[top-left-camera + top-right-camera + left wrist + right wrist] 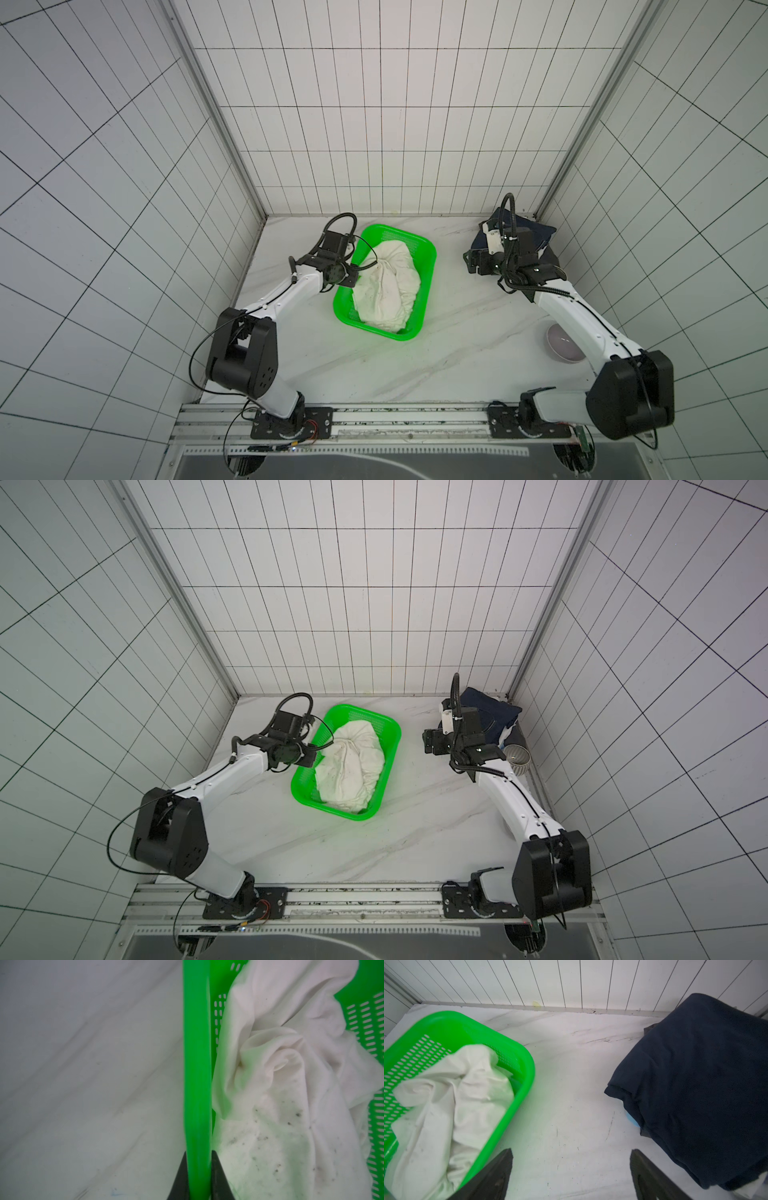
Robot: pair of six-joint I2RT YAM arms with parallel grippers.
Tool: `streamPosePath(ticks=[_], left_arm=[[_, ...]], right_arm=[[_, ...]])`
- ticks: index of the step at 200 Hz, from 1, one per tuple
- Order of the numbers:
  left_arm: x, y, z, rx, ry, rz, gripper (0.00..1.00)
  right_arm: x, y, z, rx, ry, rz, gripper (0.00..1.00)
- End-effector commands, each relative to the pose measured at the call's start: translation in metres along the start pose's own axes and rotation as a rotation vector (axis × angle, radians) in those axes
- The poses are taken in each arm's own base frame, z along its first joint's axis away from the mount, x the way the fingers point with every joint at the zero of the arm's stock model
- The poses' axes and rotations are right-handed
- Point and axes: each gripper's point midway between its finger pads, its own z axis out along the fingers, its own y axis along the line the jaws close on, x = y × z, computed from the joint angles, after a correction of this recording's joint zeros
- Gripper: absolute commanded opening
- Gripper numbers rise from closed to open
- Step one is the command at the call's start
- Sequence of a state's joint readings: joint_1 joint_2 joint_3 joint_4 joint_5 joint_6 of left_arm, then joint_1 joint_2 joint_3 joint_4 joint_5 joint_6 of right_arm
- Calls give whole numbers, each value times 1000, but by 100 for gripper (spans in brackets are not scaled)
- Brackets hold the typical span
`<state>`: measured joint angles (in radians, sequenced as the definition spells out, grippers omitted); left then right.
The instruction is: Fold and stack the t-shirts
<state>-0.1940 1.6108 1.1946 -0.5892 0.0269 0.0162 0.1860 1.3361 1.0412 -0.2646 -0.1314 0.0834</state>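
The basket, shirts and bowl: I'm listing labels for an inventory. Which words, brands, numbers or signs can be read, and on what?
None can be read. The green basket, cream shirt, navy shirt and bowl bear no print in any view; the cream shirt's dark specks are marks, not letters.

We've got the crumpled cream-white cloth t-shirt [386, 286] in the green perforated plastic basket [390, 227] mid-table; folded navy cloth t-shirt [706, 1074] back right, ribbed grey-white bowl [517, 759] just in front.
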Motion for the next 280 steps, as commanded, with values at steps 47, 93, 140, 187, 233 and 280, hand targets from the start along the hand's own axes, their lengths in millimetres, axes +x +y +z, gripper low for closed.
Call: streamPosePath(ticks=[47, 93, 140, 187, 233, 280], left_arm=[[-38, 163, 47, -189, 47, -98, 0], [-52, 177, 48, -213, 41, -197, 31], [-73, 172, -20, -282, -28, -381, 52], [-100, -15, -18, -200, -159, -135, 76], [-98, -67, 40, -221, -10, -135, 64], [-65, -66, 81, -282, 105, -59, 52]], right_arm=[[20, -14, 7, -4, 5, 77, 90], [26, -19, 14, 16, 27, 83, 90], [21, -14, 6, -2, 6, 83, 91], [15, -6, -2, -44, -23, 82, 91], [9, -2, -19, -57, -61, 73, 92], [8, -12, -31, -15, -79, 76, 93]])
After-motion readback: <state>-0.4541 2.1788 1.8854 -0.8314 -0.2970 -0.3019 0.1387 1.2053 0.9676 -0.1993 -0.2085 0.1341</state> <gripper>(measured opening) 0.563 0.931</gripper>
